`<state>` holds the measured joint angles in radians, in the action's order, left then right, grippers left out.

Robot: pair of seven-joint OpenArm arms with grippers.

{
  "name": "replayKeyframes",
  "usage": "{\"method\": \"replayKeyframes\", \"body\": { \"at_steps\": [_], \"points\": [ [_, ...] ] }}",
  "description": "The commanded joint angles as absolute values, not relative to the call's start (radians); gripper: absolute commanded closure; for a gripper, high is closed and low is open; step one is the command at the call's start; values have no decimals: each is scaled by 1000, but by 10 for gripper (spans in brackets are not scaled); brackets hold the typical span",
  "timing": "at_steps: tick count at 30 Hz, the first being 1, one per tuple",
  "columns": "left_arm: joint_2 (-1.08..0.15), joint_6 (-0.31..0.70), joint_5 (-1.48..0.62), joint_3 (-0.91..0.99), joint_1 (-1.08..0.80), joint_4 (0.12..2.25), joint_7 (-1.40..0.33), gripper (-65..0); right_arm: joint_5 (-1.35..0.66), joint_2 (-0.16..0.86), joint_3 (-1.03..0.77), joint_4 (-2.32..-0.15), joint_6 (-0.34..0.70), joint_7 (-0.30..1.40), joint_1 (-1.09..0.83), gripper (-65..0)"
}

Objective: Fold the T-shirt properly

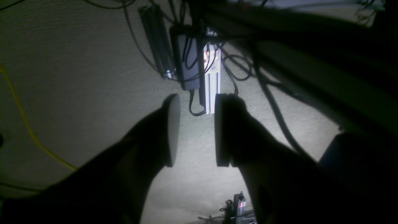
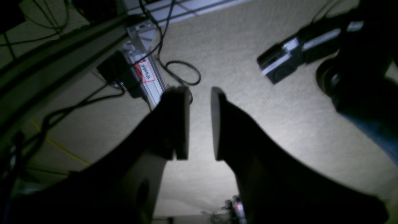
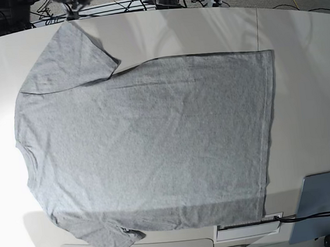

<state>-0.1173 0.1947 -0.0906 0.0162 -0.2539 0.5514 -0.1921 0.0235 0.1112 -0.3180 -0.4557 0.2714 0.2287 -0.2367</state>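
The T-shirt (image 3: 150, 148) was spread out flat on the white table (image 3: 306, 75) in the base view. Its plain grey side was turned up. The collar end was pointed to that view's left and the bottom hem to its right. One sleeve (image 3: 68, 60) was laid toward the top edge and the other sleeve (image 3: 106, 240) toward the bottom edge. A flat grey-blue panel (image 3: 323, 201) was seen near the bottom right corner, just apart from the hem.

No arm or gripper was seen in the base view, so the shirt was not touched by any fingers.

The grippers were shown only by the wrist cameras. The left gripper (image 1: 196, 130) was held with its two dark fingers (image 1: 172, 127) spread apart, and nothing was pinched between them. The right gripper (image 2: 200, 124) was also held with a gap between its fingers (image 2: 180, 124), and nothing was gripped there.

Behind both grippers a pale carpet floor (image 1: 77, 93) was seen, lit by a bright patch. Black cables (image 2: 183, 73) and a silver metal rail (image 1: 213, 81) were shown there too. A thin yellow cord (image 1: 28, 127) was laid across the floor. In the right wrist view a dark shape (image 2: 357, 71) at the right side was too dim to name; it may have been part of the other arm.
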Motion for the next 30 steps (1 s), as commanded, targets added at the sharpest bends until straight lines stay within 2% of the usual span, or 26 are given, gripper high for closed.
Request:
{"method": "replayKeyframes", "body": {
  "at_steps": [1,7,13,19,27,30],
  "points": [
    [-130,199,-100,18,-272,576,-206,-207,1,126,-318,-490,278,236,-267,-130],
    [-170,199,-169,18,-371,728,-244,-207,-27,179,-178,-719,271,258,-445,-130],
    [-234,196,-202,18,-534,969,-297,-207,-73,248,-68,-1050,177,308,-659,-130],
    [-338,118,-274,18,-741,1258,-300,-207,-200,337,-67,-1403,150,372,-863,-130],
    [-445,125,-274,90,-944,1642,-334,-207,-244,444,-101,-1814,130,493,-1044,-130],
    [-474,184,-274,160,-958,1761,-372,-207,-244,449,-167,-1928,131,545,-1050,-130]
  ]
}}
